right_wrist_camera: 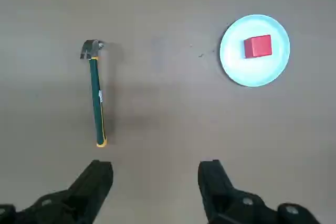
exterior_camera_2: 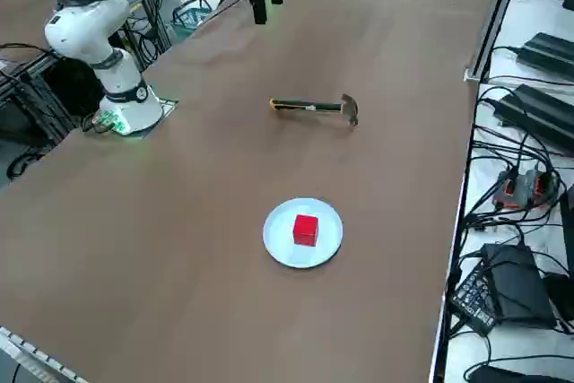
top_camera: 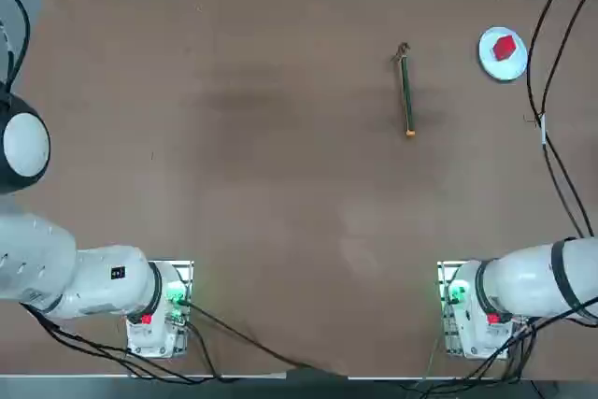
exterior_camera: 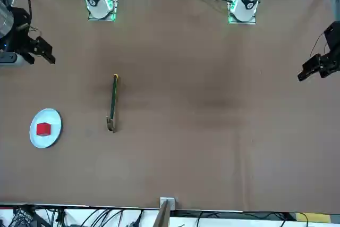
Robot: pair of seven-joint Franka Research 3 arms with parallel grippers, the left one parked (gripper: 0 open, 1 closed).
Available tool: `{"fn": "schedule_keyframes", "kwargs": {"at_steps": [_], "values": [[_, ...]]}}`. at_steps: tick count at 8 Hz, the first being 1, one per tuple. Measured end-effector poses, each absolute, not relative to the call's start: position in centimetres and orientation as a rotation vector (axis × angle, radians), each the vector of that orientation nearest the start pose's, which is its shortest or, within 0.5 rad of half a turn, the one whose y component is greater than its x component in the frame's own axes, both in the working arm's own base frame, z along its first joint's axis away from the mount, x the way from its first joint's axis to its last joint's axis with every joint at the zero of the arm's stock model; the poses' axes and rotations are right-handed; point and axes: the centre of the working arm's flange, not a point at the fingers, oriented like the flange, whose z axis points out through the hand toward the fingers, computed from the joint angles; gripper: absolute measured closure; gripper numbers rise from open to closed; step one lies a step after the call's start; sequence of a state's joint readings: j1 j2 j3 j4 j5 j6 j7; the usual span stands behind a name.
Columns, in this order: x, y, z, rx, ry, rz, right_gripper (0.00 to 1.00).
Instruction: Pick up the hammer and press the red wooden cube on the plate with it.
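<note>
Hammer with the slim dark green handle, orange end tip and grey metal claw head (top_camera: 406, 91) is the leftmost thing that matters here, lying flat on the bare brown tabletop (top_camera: 280, 184). Its long axis runs nearly straight away from the robot: orange tip toward the arm bases, head at the far end, leaning just slightly to the robot's left. It's well over on the right arm's side, so that's the nearer arm for the job.

Next going right, the black two-finger right gripper (right_wrist_camera: 156, 165) is up above the table, fingers spread wide with nothing between them. From there the hammer is ahead and off to its left, so I'd say the move is over that way and then down. The fingers are spaced side to side, so they look about right to straddle the handle, maybe with a tiny twist to match the lean.

Furthest right is the small round pale blue-white plate (top_camera: 491, 64), roughly level with the hammer's head, with the small bright red wooden cube (top_camera: 505, 47) sitting on it. Those come after the grab, imo.
</note>
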State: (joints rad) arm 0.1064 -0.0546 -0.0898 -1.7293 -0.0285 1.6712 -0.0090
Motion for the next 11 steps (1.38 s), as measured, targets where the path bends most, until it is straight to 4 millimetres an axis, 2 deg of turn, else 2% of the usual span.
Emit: {"fn": "schedule_keyframes", "kwargs": {"at_steps": [3, 5, 6, 7, 9, 11], "values": [[54.4, 1.1, 58.8, -3.152, -0.055, 0.005, 0.0], [55.4, 2.5, 57.3, -3.103, -0.062, 0.04, 0.0], [56.4, 4.0, 55.3, -3.093, -0.09, 0.06, 0.0], [57.7, 6.2, 52.5, -3.089, -0.129, 0.066, 0.0], [59.5, 10.1, 45.0, -3.097, -0.124, 0.031, 0.0], [59.6, 12.5, 38.0, -3.1, 0.0, -0.048, 0.0]]}}
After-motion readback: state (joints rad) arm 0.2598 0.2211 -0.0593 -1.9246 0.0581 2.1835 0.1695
